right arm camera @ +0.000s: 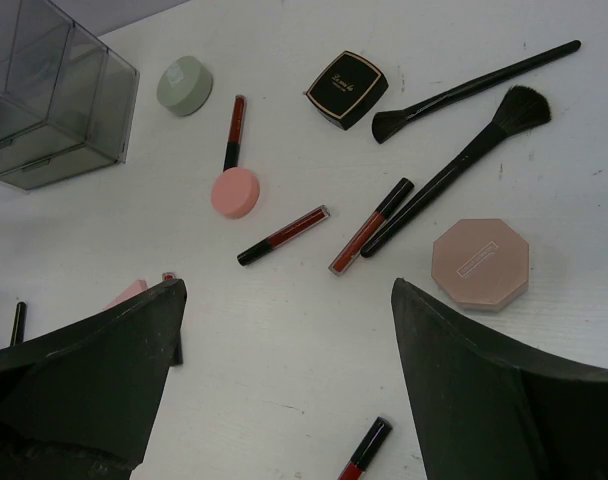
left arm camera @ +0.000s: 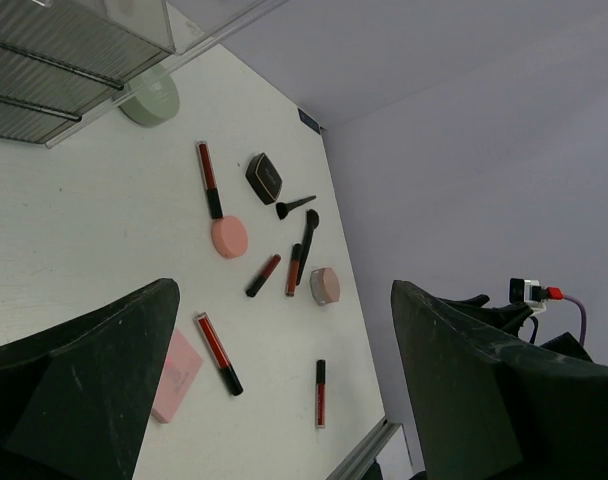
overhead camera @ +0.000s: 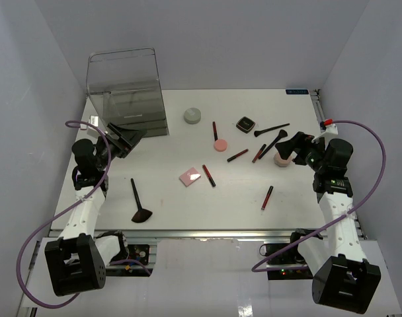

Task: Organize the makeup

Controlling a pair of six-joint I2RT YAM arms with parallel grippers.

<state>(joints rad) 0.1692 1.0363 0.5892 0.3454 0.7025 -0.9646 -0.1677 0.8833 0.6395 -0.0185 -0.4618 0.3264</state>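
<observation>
The makeup lies scattered over the white tabletop (overhead camera: 174, 205), mostly right of centre. A pale grey-green round jar (right arm camera: 184, 85) sits nearest the clear drawer box (overhead camera: 128, 89) at the back left. A black square compact (right arm camera: 346, 89) with gold script lies beside a slim black brush (right arm camera: 474, 86). A fuller black brush (right arm camera: 454, 170) runs close past a beige octagonal case (right arm camera: 480, 263). A pink disc (right arm camera: 234, 193) lies right at the black end of a slim red-and-black stick (right arm camera: 233, 130), and two similar sticks lie angled between the disc and the brushes. A pink square compact (overhead camera: 190, 176) sits near the middle with another stick just beside it. A broad-headed brush (overhead camera: 138, 201) lies apart on the left. The left end effector (left arm camera: 284, 295) and right end effector (right arm camera: 289, 290) both hang above the tabletop, fingers spread wide, with nothing in either.
</observation>
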